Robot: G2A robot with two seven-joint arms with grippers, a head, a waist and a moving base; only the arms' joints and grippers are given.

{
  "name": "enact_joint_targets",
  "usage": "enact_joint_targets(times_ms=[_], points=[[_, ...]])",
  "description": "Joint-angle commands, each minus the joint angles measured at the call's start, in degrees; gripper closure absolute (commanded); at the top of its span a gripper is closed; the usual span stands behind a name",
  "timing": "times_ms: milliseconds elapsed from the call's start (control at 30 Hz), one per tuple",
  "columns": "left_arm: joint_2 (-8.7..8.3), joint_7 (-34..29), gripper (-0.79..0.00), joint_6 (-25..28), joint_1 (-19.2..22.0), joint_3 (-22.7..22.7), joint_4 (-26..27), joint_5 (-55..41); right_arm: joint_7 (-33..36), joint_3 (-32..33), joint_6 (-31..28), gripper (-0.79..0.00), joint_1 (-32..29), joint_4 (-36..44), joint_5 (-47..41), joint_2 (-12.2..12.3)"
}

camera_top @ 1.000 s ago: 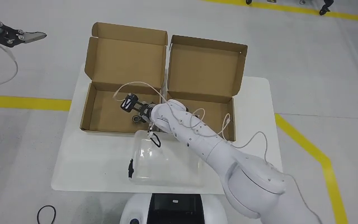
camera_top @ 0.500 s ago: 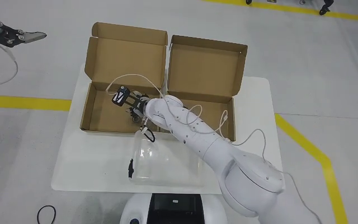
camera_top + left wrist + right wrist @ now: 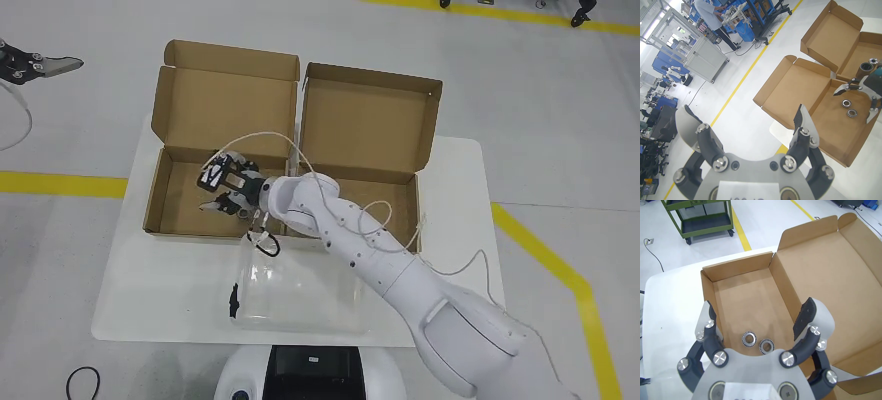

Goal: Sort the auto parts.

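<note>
Two small steel bearing rings (image 3: pixel 749 339) (image 3: pixel 767 345) lie side by side on the floor of the left cardboard box (image 3: pixel 745 298). My right gripper (image 3: pixel 757 311) hangs open just above them, with nothing between its fingers; from above it (image 3: pixel 220 185) is over that box's middle. The left wrist view has the same rings (image 3: pixel 846 103) (image 3: pixel 851 113) under the right gripper (image 3: pixel 852 107). My left gripper (image 3: pixel 743 115) is open and empty, held high off the table's left side (image 3: pixel 40 62). A brown cylinder (image 3: pixel 866 69) and a silver part (image 3: pixel 873 61) stand in the right box.
The two open boxes (image 3: pixel 180 200) (image 3: pixel 395 200) sit side by side on the white table (image 3: pixel 140 280), lids folded back. A clear plastic bin (image 3: pixel 295 290) stands in front of them near the table's front edge, with a small black piece (image 3: pixel 233 300) at its left side.
The right gripper has shifted left, from the left box's right part to over its middle, and its fingers now stand spread wide. The left gripper has kept still.
</note>
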State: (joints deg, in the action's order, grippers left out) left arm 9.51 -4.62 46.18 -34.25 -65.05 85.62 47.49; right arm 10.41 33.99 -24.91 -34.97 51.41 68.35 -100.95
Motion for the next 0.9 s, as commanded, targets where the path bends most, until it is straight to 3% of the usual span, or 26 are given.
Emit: enact_joint_targets(times_ms=[0,200,500,867], points=[[0.00,0.00,-0.785,0.00,0.00,0.00,0.00,0.00,0.63,2.00,-1.72,-0.785,-2.59,4.22,1.10,1.61],[0.00,0.00,-0.785,0.00,0.00,0.00,0.00,0.00,2.76,8.37,-5.45,-0.785,-11.23,15.71,5.08,6.00],[0.00,0.00,-0.785,0.00,0.00,0.00,0.00,0.00,1.85,18.96,-5.98,-0.785,-25.63,31.42,12.57,11.25],[0.00,0.00,-0.785,0.00,0.00,0.00,0.00,0.00,-2.08,33.65,-6.90,-0.785,-45.30,50.56,17.60,16.13]])
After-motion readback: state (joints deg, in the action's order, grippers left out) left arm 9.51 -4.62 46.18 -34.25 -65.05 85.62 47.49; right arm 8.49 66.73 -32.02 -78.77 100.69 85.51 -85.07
